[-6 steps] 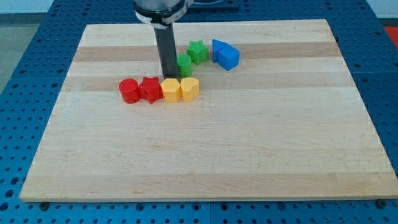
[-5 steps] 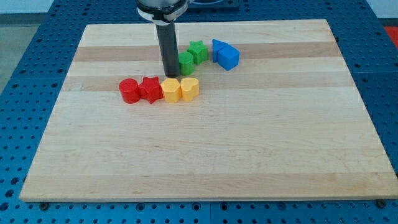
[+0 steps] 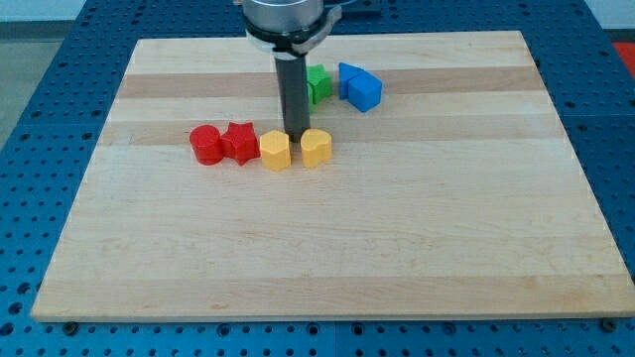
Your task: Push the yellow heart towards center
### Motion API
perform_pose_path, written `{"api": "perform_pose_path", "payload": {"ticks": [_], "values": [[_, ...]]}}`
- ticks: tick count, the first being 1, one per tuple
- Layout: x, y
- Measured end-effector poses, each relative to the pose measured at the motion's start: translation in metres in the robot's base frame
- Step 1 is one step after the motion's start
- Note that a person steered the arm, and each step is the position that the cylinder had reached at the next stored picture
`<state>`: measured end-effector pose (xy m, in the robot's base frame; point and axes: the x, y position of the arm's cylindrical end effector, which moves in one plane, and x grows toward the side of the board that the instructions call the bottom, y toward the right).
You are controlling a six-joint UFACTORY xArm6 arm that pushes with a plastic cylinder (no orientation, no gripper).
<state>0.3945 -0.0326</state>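
Note:
The yellow heart (image 3: 316,148) lies on the wooden board (image 3: 327,238), straight above the view's middle. My tip (image 3: 295,136) stands just above the narrow gap between the yellow heart and a second yellow block (image 3: 276,152) to its left, close to both. The rod rises straight up from there and hides part of the green blocks behind it.
A red star (image 3: 240,143) and a red cylinder (image 3: 206,145) continue the row to the view's left. A green block (image 3: 318,83) shows right of the rod, with two blue blocks (image 3: 361,87) further right.
My tip has moved right and a little down. The yellow heart has slid right and slightly down, away from the other yellow block, which shifted a little too. The green blocks are now partly hidden.

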Motion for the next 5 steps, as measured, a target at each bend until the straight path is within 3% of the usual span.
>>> {"api": "perform_pose_path", "payload": {"ticks": [2, 5], "values": [[0.0, 0.056], [0.054, 0.093]]}}
